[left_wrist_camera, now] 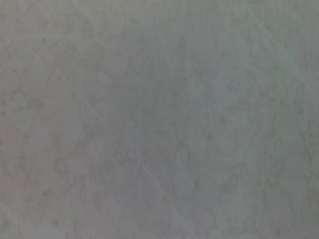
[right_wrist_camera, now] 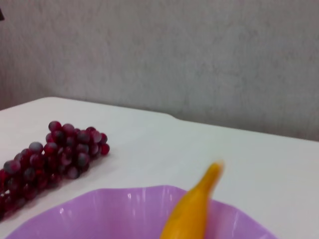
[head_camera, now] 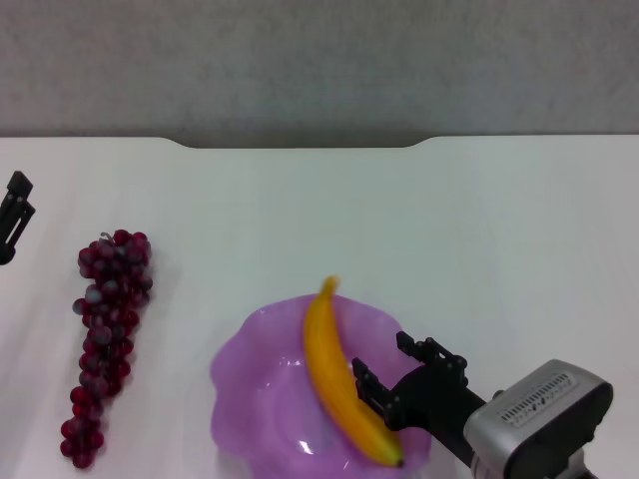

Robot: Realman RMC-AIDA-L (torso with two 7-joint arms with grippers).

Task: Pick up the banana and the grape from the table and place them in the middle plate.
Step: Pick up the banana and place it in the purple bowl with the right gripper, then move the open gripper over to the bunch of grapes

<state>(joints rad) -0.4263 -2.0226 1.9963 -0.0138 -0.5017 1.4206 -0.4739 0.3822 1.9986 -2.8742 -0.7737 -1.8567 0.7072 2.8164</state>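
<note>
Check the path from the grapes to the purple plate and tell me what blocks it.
Nothing visible blocks it. The grapes lie on the table on the robot's left of the plate, with bare tabletop between them. The banana already lies across the plate's right part, leaving its left part free. The right gripper is beside the banana.

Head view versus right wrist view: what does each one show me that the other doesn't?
Only the head view shows the right gripper, fingers open beside the banana, the left gripper at the table's left edge, and the table's notched far edge.

Only the right wrist view shows nothing extra, just a closer angle.

Both show the curved yellow-orange banana lying in the translucent purple scalloped plate, the dark red-purple grape bunch and the white table.
</note>
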